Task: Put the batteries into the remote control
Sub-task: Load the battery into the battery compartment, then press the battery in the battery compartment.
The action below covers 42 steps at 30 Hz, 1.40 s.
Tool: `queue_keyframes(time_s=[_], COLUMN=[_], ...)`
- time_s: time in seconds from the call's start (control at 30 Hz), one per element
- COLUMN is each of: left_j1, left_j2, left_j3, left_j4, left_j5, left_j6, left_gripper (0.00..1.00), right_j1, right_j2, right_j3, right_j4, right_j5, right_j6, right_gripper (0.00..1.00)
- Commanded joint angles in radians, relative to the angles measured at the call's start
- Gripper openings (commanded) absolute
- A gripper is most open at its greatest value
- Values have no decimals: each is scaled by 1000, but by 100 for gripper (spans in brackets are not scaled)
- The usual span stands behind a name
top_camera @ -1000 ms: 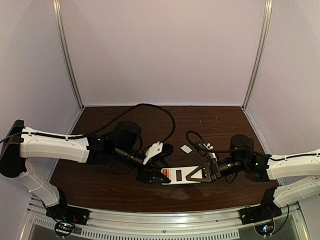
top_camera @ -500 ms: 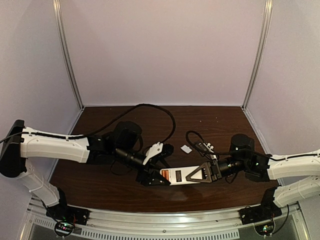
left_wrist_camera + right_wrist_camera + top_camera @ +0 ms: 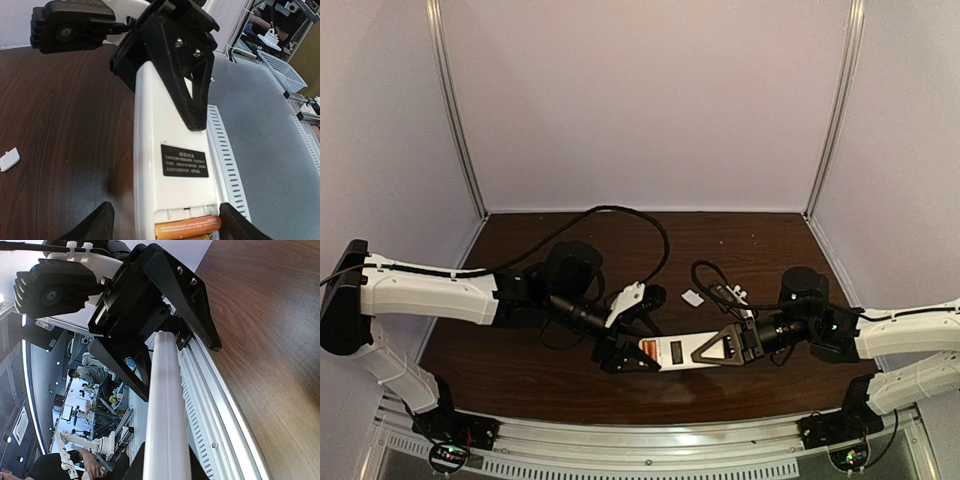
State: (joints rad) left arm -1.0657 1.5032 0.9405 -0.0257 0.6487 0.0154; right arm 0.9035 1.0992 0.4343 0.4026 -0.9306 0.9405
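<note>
1. Since a second ago the remote control (image 3: 672, 352) has edged a little leftward, deeper between the left fingers; the arms have barely shifted.
2. Dark wooden table (image 3: 520, 375), pale lilac walls (image 3: 640, 100), slotted metal rail (image 3: 650, 445) along the near edge.
3. Left gripper (image 3: 623, 356) is spread wide, one finger on either side of the remote's open end, where an orange battery (image 3: 187, 227) lies in the slot.
4. Right gripper (image 3: 705, 351) is clenched on the remote's other end, its white back facing up.
5. Small white cover (image 3: 692, 297) lies apart, beyond the remote; a black cable (image 3: 620, 211) loops behind the left arm.
</note>
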Motion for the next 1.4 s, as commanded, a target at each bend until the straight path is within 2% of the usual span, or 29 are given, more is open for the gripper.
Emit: queue_keyframes(time_s=[0.0, 0.37, 0.57, 1.37], left_j1=[11, 11, 11, 55], left_j2=[-7, -8, -12, -2], left_j3=[-17, -16, -24, -19], left_j4=[2, 0, 9, 68], left_j5=[13, 44, 53, 127], left_j6=[-11, -12, -11, -105], left_gripper=[76, 87, 89, 64], right_j1=[10, 5, 2, 0], right_j2=[-32, -26, -24, -18], right_j3=[37, 35, 32, 33], right_j4=[76, 26, 17, 3], right_j5=[-20, 23, 30, 26], right_j6=[-20, -28, -30, -45], right_gripper=[0, 0, 0, 0])
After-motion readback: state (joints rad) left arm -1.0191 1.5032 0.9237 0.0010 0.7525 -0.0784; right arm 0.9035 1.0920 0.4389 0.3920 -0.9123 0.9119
